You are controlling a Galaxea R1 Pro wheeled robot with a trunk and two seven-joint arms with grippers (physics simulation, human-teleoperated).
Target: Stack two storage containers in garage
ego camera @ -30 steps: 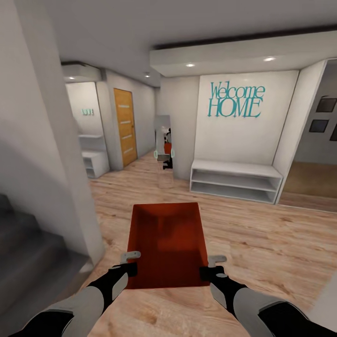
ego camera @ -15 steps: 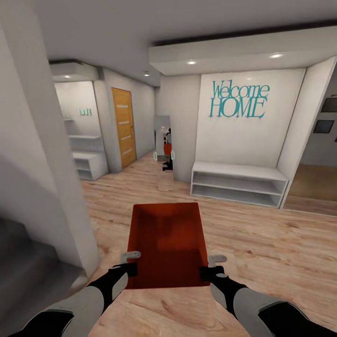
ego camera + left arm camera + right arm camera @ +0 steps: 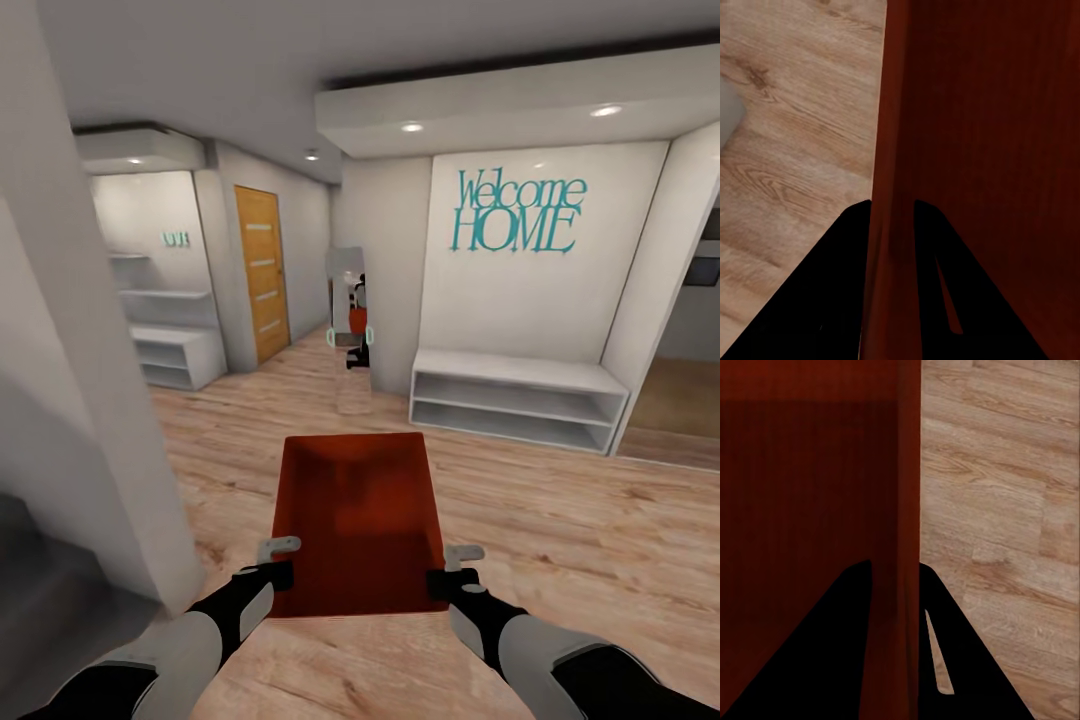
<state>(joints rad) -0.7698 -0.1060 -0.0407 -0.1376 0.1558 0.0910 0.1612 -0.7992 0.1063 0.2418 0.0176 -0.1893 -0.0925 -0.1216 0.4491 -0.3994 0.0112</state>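
Red-orange and thin-walled, the storage container (image 3: 357, 525) hung between the two arms exactly as it had half a second earlier, while the hallway around it had slid in the head view: the grey wall corner (image 3: 90, 400) nearest the left arm had drawn closer and the white bench shelf (image 3: 515, 398) had shifted toward the right, so the camera had moved, not the bin. The left gripper (image 3: 268, 573) pinched the container's left wall, one black finger (image 3: 832, 300) on the outside and the other inside, as the left wrist view showed. The right gripper (image 3: 452, 582) clamped the right wall (image 3: 909, 510) the same way.

The bin was a plain open-top rectangle with smooth matte sides, held above the light wood plank floor (image 3: 560, 520), whose grain ran in long boards. Beyond the container stood a tall narrow mirror (image 3: 348, 325), and past that an orange-brown panelled door (image 3: 260, 272). Teal "Welcome HOME" lettering (image 3: 516, 212) sat on the white wall above the bench shelf. A low white shelf unit (image 3: 170, 358) stood left of the door. The floor between the container and the mirror lay open.
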